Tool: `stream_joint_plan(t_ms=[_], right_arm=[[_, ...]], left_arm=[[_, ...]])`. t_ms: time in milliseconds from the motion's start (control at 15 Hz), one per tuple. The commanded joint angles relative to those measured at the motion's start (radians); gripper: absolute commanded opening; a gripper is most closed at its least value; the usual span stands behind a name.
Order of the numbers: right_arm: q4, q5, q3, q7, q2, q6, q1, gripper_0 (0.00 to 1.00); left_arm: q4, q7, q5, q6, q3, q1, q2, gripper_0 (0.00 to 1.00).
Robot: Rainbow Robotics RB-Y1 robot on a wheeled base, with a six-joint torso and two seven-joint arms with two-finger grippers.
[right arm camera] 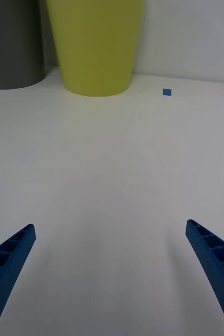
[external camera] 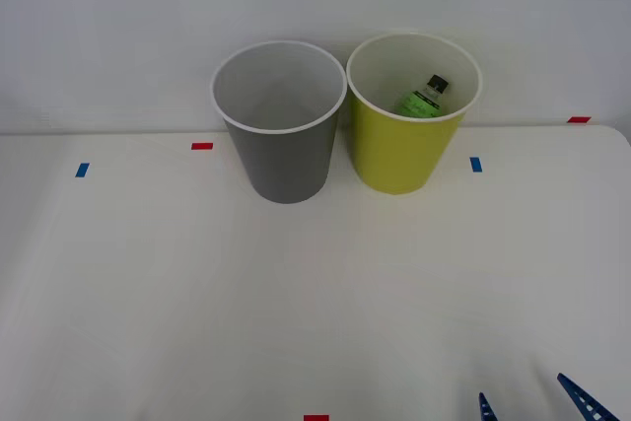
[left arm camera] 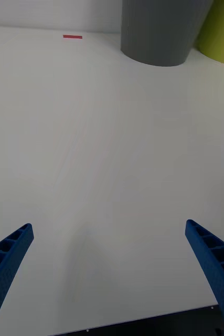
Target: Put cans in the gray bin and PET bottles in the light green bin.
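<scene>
Front view: bottle (external camera: 426, 96) lies inside green bin (external camera: 404, 160), just beside gray bin (external camera: 286, 165). Right gripper (right arm camera: 112, 273) and left gripper (left arm camera: 112, 273) are wide open, empty.

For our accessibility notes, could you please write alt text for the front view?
A green-labelled PET bottle lies inside the light green bin, beside the gray bin on a white table. The open right gripper shows at the near edge.

The light green bin (external camera: 404, 160) is hiding the lower part of the PET bottle (external camera: 424, 98), its wall covering everything below the label (print too small to read). The front view's bottom edge is cutting off the right end effector (external camera: 537, 403), leaving two blue tips. Both wrist views are cropping the bins' tops.
</scene>
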Motion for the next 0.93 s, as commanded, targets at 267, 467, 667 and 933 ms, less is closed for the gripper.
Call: stream_joint_plan(t_ms=[267,467,667,933], right_arm=[[0.0,0.0,0.0,0.0,0.0,0.0,0.0,1.0],[0.0,0.0,0.0,0.0,0.0,0.0,0.0,1.0],[0.0,0.0,0.0,0.0,0.0,0.0,0.0,1.0],[0.0,0.0,0.0,0.0,0.0,0.0,0.0,1.0]], left_arm=[[0.0,0.0,0.0,0.0,0.0,0.0,0.0,1.0],[0.0,0.0,0.0,0.0,0.0,0.0,0.0,1.0],[0.0,0.0,0.0,0.0,0.0,0.0,0.0,1.0],[0.0,0.0,0.0,0.0,0.0,0.0,0.0,1.0]])
